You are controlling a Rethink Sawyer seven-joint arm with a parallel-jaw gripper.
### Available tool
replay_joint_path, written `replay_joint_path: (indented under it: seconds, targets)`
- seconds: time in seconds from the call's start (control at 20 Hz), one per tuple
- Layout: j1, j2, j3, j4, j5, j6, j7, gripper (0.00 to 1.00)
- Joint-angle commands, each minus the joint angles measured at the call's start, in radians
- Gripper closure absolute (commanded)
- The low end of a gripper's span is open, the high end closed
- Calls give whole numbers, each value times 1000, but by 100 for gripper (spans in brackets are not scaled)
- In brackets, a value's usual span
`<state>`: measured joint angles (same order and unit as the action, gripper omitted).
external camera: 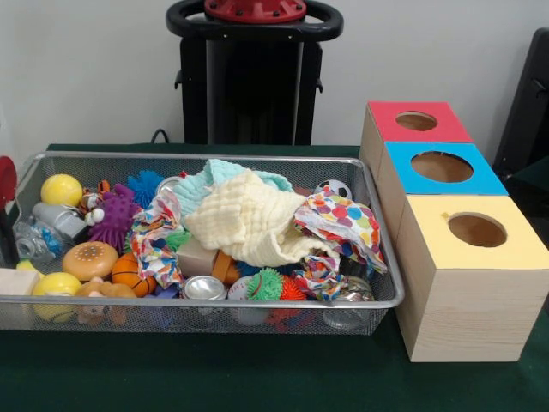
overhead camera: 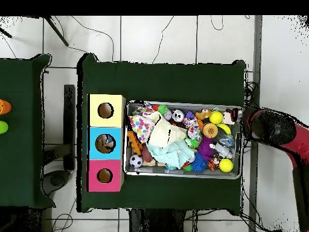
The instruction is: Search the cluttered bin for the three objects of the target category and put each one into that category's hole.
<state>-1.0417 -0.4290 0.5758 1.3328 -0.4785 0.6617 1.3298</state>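
A wire mesh bin [external camera: 214, 302] holds a heap of toys: a cream cloth [external camera: 249, 225], a polka-dot cloth [external camera: 343, 219], a yellow ball [external camera: 62, 190], a purple spiky toy [external camera: 114, 215], a small basketball [external camera: 130, 273], a soccer ball [external camera: 334, 188], a metal can [external camera: 204, 287] and a plastic bottle [external camera: 43, 227]. Beside the bin stand three wooden boxes with round holes, topped red [external camera: 386, 116], blue [external camera: 403, 172] and yellow [external camera: 515, 245]. In the overhead view my gripper [overhead camera: 250, 124] hangs at the bin's [overhead camera: 181, 173] right end, on the red arm [overhead camera: 283, 136], holding nothing that I can see.
The boxes line the bin's left side in the overhead view: yellow [overhead camera: 95, 103], blue [overhead camera: 95, 144], red [overhead camera: 95, 176]. A second green table [overhead camera: 24, 151] at the left carries an orange object [overhead camera: 3, 107]. Cables lie on the floor around the table.
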Motion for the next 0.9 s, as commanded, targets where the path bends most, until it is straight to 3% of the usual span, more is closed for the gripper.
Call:
replay_joint_path:
  seconds: [0.05,0.15,0.65,0.9]
  targets:
    - [27,70,62,-6,-50,81,-230,0]
    - [49,91,25,-30,-27,156,-181,0]
    - [70,90,-55,23,-2,246,-67,0]
    - [46,114,-44,56,9,300,-107,0]
